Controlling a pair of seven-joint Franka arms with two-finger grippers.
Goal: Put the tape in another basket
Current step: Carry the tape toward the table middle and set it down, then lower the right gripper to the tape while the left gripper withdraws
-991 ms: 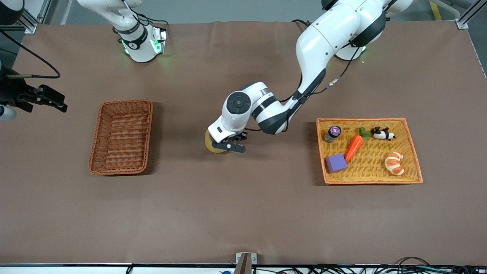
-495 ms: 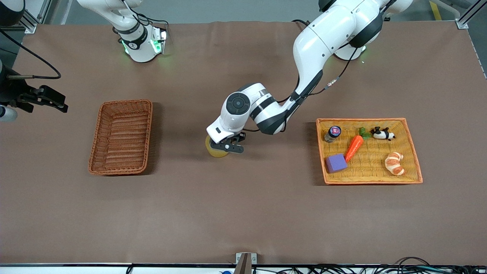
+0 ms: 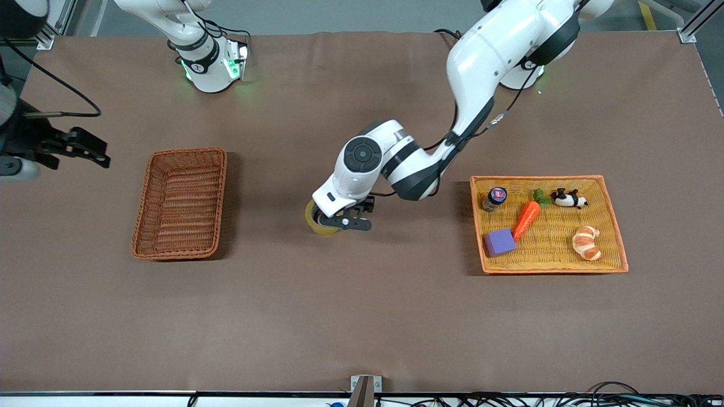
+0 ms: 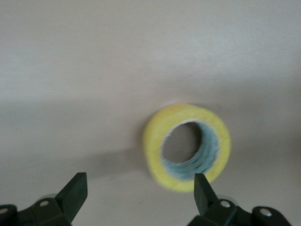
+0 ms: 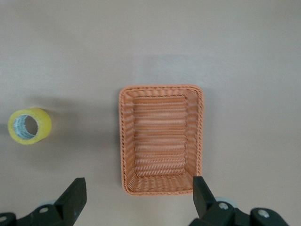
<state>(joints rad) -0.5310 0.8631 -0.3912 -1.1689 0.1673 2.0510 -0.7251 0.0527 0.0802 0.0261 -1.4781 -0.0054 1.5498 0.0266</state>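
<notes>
The tape, a yellowish roll, lies on the brown table about midway between the two baskets, its hole facing up. My left gripper is open just over it and holds nothing. In the left wrist view the tape lies past the spread fingertips, and the left gripper is empty. The reddish-brown basket stands empty toward the right arm's end. My right gripper is open in the air beside it. The right wrist view shows the right gripper, the basket and the tape.
A wider yellow-orange woven tray stands toward the left arm's end. It holds a small jar, a carrot, a purple block, a croissant and a black-and-white toy.
My left arm's wrist has shifted a little toward the left arm's end while the tape stays on the table. My right gripper has moved slightly toward the basket.
</notes>
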